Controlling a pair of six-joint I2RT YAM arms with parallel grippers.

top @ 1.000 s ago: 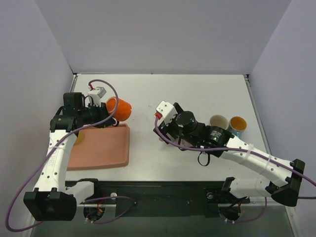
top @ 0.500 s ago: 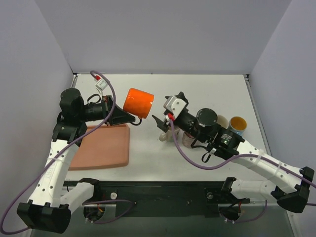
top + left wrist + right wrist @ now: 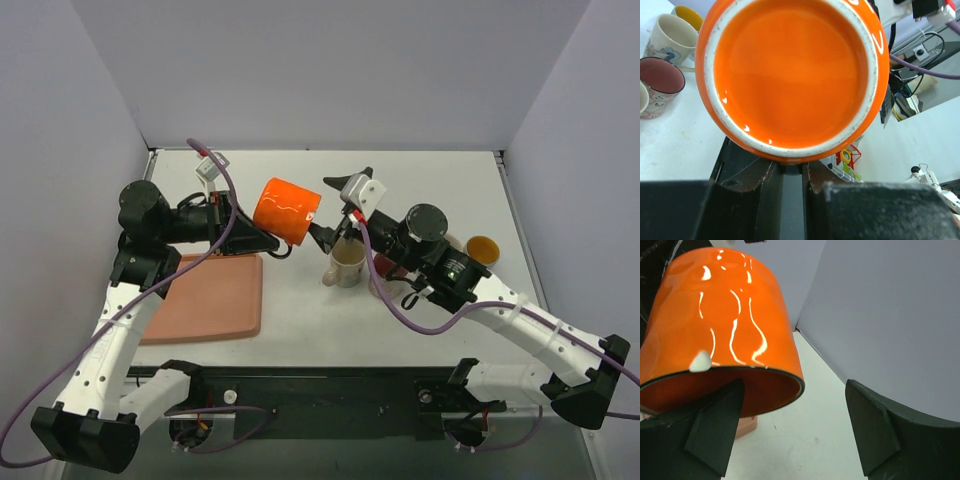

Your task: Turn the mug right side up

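The orange mug [image 3: 285, 210] hangs in the air above the table's middle, tilted, with its base toward the left arm and its mouth toward the right arm. My left gripper [image 3: 258, 242] is shut on it. In the left wrist view the mug's base [image 3: 792, 75] fills the frame, with the left gripper [image 3: 791, 172] closed under its lower edge. My right gripper [image 3: 335, 208] is open at the mug's mouth. In the right wrist view the mug [image 3: 725, 320] shows its rim low between the spread jaws of the right gripper [image 3: 795, 425], and one finger [image 3: 715, 430] overlaps the opening.
A salmon mat [image 3: 205, 295] lies at the left. A cream mug [image 3: 347, 265] stands upright below the held mug. A mug with a yellow inside [image 3: 482, 250] stands at the right. The left wrist view shows a cream mug [image 3: 667, 35] and a maroon-lined mug [image 3: 660, 80].
My left arm has lifted the orange mug from beside the mat and carried it right. My right arm has swung up and left, off the mugs, to the mug's mouth.
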